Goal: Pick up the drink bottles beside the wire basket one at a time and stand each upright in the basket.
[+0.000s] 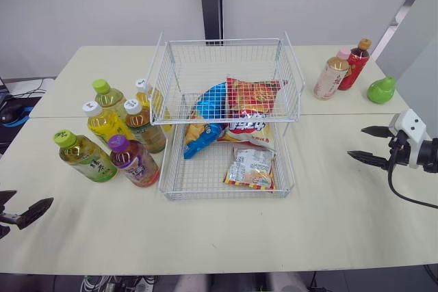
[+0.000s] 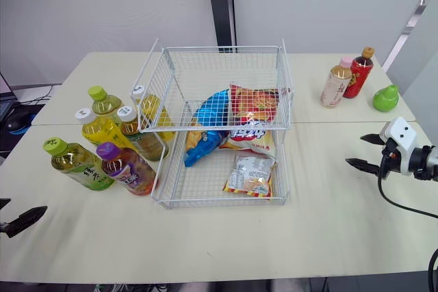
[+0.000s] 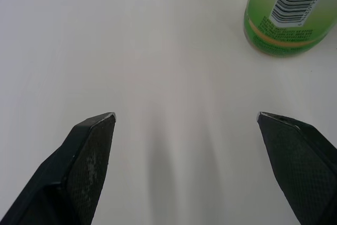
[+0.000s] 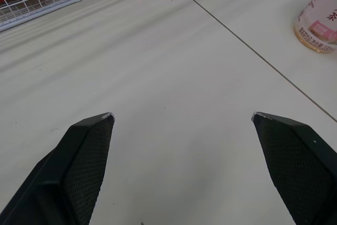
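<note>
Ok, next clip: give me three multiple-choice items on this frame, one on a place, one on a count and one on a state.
1. Where is the purple-capped bottle relative to the wire basket?
A) inside it
B) on the table, to the robot's left of it
C) behind it

2. How many bottles are grouped at the robot's left of the basket?
A) four
B) six
C) eight

3. How are the left gripper and the right gripper?
A) both open, empty
B) both shut
C) right one holding a bottle

Answers:
1. B, it stands outside the wire wall.
2. B, six caps show there.
3. A, each wrist view shows a wide gap with nothing in it.
</note>
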You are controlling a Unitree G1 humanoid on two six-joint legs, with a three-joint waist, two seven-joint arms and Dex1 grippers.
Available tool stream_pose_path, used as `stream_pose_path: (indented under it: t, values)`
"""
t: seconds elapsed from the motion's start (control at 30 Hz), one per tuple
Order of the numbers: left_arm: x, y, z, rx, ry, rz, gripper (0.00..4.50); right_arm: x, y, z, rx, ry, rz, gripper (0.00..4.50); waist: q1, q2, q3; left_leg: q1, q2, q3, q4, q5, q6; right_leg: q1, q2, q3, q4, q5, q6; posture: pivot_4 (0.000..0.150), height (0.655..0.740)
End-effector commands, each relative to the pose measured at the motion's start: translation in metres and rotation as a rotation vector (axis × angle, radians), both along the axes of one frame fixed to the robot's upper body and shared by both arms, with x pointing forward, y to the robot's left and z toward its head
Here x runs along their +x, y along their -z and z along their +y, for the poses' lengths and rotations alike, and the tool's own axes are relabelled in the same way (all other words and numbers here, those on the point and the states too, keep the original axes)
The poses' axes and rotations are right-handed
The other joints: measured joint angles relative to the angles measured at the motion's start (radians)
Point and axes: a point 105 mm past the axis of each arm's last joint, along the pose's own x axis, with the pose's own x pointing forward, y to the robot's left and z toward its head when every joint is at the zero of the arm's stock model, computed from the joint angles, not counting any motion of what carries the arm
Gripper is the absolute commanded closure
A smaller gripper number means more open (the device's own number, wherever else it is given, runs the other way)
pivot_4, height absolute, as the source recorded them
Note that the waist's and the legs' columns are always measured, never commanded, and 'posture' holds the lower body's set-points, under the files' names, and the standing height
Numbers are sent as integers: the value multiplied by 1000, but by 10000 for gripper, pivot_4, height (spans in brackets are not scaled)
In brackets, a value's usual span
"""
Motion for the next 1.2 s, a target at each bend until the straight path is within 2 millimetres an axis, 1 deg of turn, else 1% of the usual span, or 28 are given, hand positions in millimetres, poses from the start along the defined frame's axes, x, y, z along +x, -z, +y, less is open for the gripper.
stream_pose_path:
  t: [0.03,0.17,0.27,0.33,0.4,0.5,0.7,0.83,0.93,1.0,1.07,1.13,1.2]
  values:
    - [-2,-15,5,17,-6,-57,273,3,-15,2,-6,-13,-61,0,0,0,0,0,0,0,0,0,0,0,0,0,0,0,0,1500,7400]
    - [0,-24,4,-24,29,-119,273,5,-17,1,-21,-8,-135,0,0,0,0,0,0,0,0,0,0,0,0,0,0,0,0,1500,7400]
    - [1,-33,11,-37,16,-169,273,6,-20,0,-21,0,-199,0,0,0,0,0,0,3,0,0,0,0,0,-1,0,0,0,1500,7400]
    - [-3,-29,16,-21,6,-141,273,6,-20,-1,-9,0,-210,0,0,0,0,0,0,4,0,0,0,0,0,-1,0,0,0,1500,7400]
    - [-9,-23,20,10,15,-101,273,3,-20,-1,40,-13,-174,0,-1,0,0,0,0,5,0,0,0,0,0,-1,0,1,-1,1500,7400]
    - [-10,-29,23,-23,2,-156,273,3,-23,-4,73,-2,-174,0,-2,0,0,1,0,6,0,-1,1,-1,0,0,0,1,-1,1500,7400]
    - [-13,-32,8,-103,57,-179,273,-1,-22,-6,81,-16,-157,0,-1,0,0,1,1,6,0,-1,1,-1,0,0,0,1,0,1500,7400]
    - [-11,-31,-1,-133,70,-193,273,-3,-23,-1,84,-38,-151,0,-1,0,0,1,1,6,0,-1,1,-1,0,0,0,1,0,1500,7400]
    - [-9,-31,-4,-147,68,-203,273,-3,-24,2,83,-51,-152,0,-1,0,0,1,1,6,0,-1,1,-1,0,0,0,1,0,1500,7400]
    - [-7,-31,-6,-152,67,-210,273,-5,-32,6,86,-69,-168,0,-1,0,0,1,1,6,0,-1,1,-1,0,0,0,1,0,1500,7400]
    - [-7,-32,-6,-159,62,-213,273,-9,-55,19,109,-113,-234,0,-1,0,0,1,1,6,0,-1,1,-1,0,0,0,1,0,1500,7400]
    - [-7,-33,-6,-162,60,-211,273,-14,-72,31,125,-150,-274,0,-1,0,0,0,1,5,0,-1,1,-2,0,1,0,1,0,1500,7400]
    - [-8,-33,-6,-164,59,-207,273,-25,-91,51,143,-223,-304,0,-1,0,0,0,1,4,0,-1,1,-2,0,1,0,1,0,1500,7400]
